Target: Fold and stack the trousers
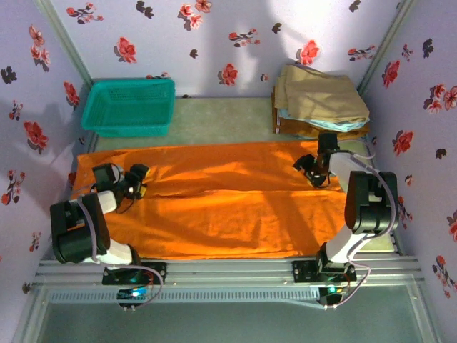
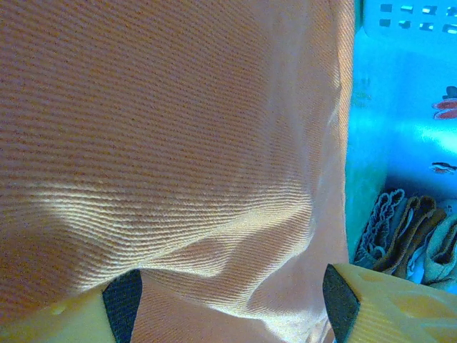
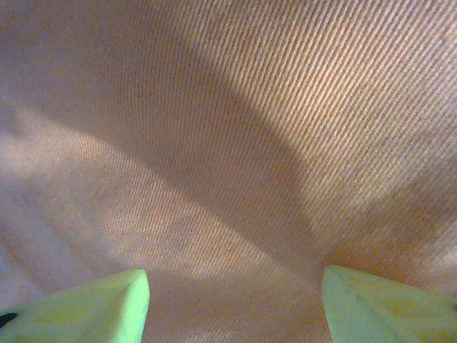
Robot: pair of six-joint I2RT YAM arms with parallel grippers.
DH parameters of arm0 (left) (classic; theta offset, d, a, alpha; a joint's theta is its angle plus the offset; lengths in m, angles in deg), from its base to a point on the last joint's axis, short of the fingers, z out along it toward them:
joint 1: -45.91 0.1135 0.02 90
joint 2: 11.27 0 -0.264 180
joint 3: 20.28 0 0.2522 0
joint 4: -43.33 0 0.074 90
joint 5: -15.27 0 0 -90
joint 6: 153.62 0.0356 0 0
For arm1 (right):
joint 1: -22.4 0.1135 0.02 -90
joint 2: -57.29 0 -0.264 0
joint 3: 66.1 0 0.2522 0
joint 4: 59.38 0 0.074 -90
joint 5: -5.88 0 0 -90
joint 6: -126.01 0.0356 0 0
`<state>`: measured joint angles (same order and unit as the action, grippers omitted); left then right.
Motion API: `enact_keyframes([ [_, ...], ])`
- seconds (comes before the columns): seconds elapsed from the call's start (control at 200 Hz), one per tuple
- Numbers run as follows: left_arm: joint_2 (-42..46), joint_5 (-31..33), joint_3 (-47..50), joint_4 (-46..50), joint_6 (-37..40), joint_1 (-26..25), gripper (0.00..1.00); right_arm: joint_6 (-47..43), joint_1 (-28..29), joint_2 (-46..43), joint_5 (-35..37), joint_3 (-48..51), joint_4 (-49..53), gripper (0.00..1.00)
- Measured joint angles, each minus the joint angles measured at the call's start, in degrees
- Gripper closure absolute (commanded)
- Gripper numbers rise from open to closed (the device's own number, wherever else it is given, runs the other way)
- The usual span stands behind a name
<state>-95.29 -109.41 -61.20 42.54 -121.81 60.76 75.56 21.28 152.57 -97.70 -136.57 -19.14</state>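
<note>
While the worktop [image 1: 214, 118] carried the trousers [image 1: 221, 214] spread flat from left to right, you had, as I judge it, nearly all the folding and the whole stacking left to do; the folded pile [image 1: 318, 100] lay at the far right. Your left claw [image 1: 136, 179] sat over their left end and your right claw [image 1: 308, 171] over their right end, each with jaws spread wide, gripping nothing.
</note>
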Motion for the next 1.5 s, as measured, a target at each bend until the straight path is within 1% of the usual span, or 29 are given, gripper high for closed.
enact_keyframes([
  [0.175, 0.13, 0.76, -0.17, -0.04, -0.02, -1.99, 0.26, -0.15, 0.15, 0.72, 2.64, -5.84, 1.44, 0.35],
  [0.4, 0.76, 2.60, -0.81, 1.46, 0.07, -3.87, 0.25, -0.13, 0.55, 6.84, 2.91, -4.09, 0.76, 0.37],
  [0.57, 0.22, 3.10, -1.31, 1.42, 0.02, -5.09, 0.25, 0.98, -2.58, 8.31, -0.20, -5.20, -1.20, 0.36],
  [0.78, -2.45, 3.78, -3.37, -0.37, -0.46, -9.01, 0.25, 1.60, -5.44, 11.98, -1.14, -9.84, -1.38, 0.36],
  [0.9, -3.04, 3.80, -4.22, 0.02, -0.61, -9.73, 0.25, 1.60, -6.75, 12.63, -1.88, -10.91, -1.46, 0.35],
  [1.01, -1.49, 4.26, -4.22, 2.58, -0.59, -9.73, 0.24, 1.60, -6.64, 11.21, -2.14, -9.29, -2.58, 0.34],
  [1.155, 5.31, 6.16, -4.22, 8.44, 0.26, -9.46, 0.24, 1.62, -6.60, 7.45, -2.16, -4.35, -2.97, 0.33],
  [1.235, 8.07, 6.58, -4.17, 10.43, 0.70, -8.63, 0.24, 1.68, -6.60, 6.47, -2.49, -2.36, -4.96, 0.34],
  [1.31, 9.35, 6.86, -3.45, 11.39, 1.22, -7.02, 0.24, 2.38, -6.82, 5.81, -3.56, -0.44, -7.69, 0.34],
  [1.41, 10.78, 7.28, -0.76, 13.11, 1.60, -3.45, 0.25, 2.75, -6.93, 4.52, -4.44, 1.64, -10.49, 0.34],
  [1.5, 12.57, 7.61, 1.29, 16.00, 1.77, -1.20, 0.25, 2.34, -6.86, 4.57, -4.72, 0.31, -8.66, 0.33],
])
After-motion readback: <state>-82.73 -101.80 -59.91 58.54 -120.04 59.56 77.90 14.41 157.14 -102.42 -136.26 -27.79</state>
